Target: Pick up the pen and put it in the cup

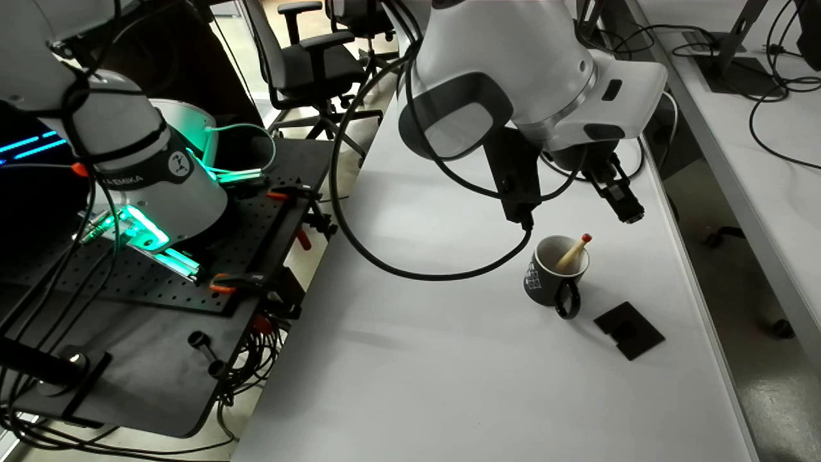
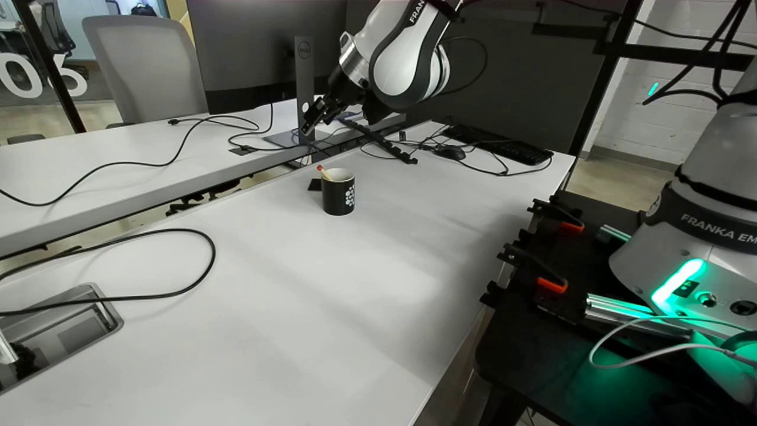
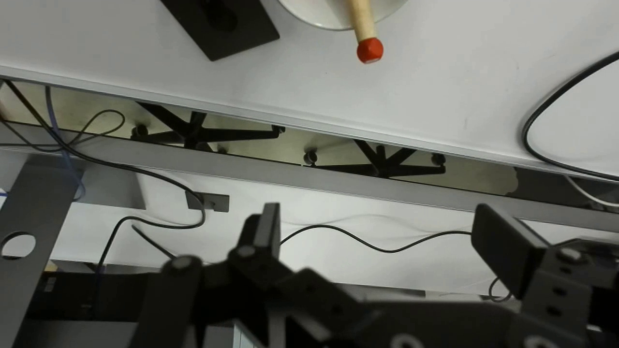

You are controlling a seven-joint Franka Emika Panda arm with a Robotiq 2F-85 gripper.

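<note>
Thin, straight, pale-tan pen (image 1: 569, 258) w/ rounded red tip is seen inside the small, round, black, pale-lined cup (image 1: 546, 290); it's tilted against the rim, tip stuck out past it, lower end hidden. Cup is stood upright on the long, flat, white table (image 1: 449, 359). White print is seen on its side in both exterior views; in an exterior view its curved black handle (image 1: 569, 314) is turned twd. camera. Black two-fingered gripper (image 3: 376, 217) is released: fingers (image 3: 503, 251) spread wide, w/ nothing gripped b/w them. It's held up in the air, apart from cup & pen, by the white-&-grey jointed arm (image 1: 500, 70). In wrist view, red tip & pt. of cup rim are seen nr. the top edge. Flat, squarish, notched black pad (image 1: 641, 339) is laid nr. cup, apart from it. Thick black cable (image 1: 430, 277) is looped down from the arm. In an exterior view, black keyboard (image 2: 500, 144) & black mouse (image 2: 449, 152) are seen at the table's far end; big, flat, dark monitor (image 2: 254, 53) is stood on a 2nd white table (image 2: 118, 148).
</note>
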